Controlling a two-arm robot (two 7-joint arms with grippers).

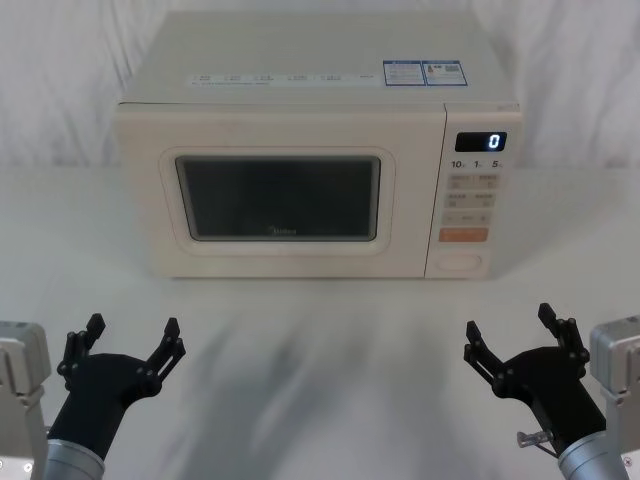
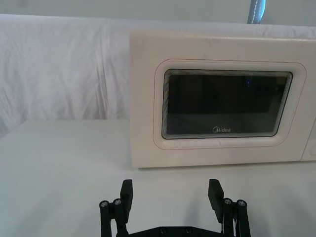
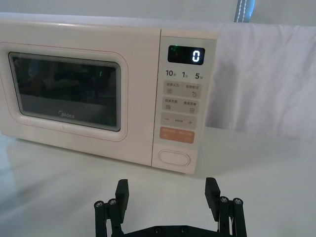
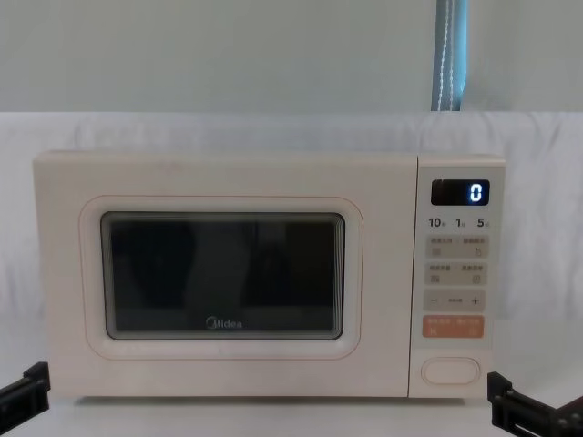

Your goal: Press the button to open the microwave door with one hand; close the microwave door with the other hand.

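Two grippers sit low in front of me, both spread wide and holding nothing. My left gripper (image 1: pixel 131 333) hovers over the white table (image 1: pixel 320 350), well short of the microwave door (image 1: pixel 275 196), which lies flat and closed against the oven's front, roughly ahead of it. My right gripper (image 1: pixel 512 328) hangs on the other side, lined up with the keypad strip. I see the button (image 1: pixel 459 262) at the bottom of that strip, under the orange key (image 1: pixel 463 235), ahead of the right fingers and clearly apart from them. The display (image 1: pixel 481 142) reads 0.
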